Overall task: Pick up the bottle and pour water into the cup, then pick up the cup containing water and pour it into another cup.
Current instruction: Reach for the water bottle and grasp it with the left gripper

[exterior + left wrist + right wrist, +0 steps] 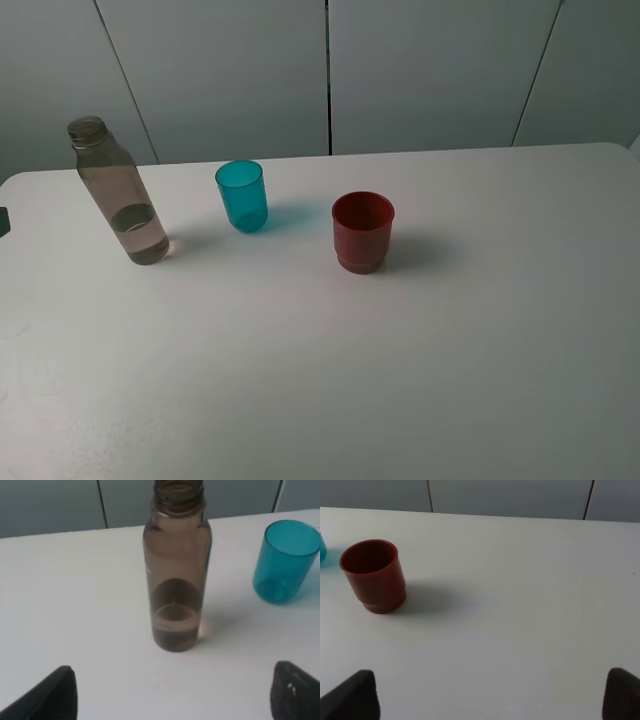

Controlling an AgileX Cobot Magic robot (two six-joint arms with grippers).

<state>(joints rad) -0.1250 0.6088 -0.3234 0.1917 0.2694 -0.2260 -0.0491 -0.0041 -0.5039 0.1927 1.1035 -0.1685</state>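
**Currently: bottle not yet in hand, both grippers spread**

The bottle [118,195] stands upright on the white table [450,350], toward the left of the exterior view, with its cap off and the neck thread exposed. Water fills only its lower part. The teal cup [242,196] stands near it on the right, not touching. The red cup [362,232] stands further right again, apart from both. Both cups are upright, and I can make out no water in either.

The left gripper [172,695] faces the bottle with its jaws spread wide and nothing between them. The bottle lies ahead of the fingertips, roughly centred on the gap, and is not touched. The right gripper [490,695] is likewise spread and empty, with the red cup ahead of it and off to one side.

Handling assessment: with so little water, the bottle is judged light, its weight sitting low. The walls look like smooth, thin plastic, so they are probably slick and may give under a hard squeeze. Being tall and slim, the bottle could tip at a glancing touch.

Recommended hold: across the straight body at about mid-height, above the water line and below the shoulder, with the jaws square to the sides. The neck should be left clear for pouring. The mouth is open, so any unintended tilt risks a spill.
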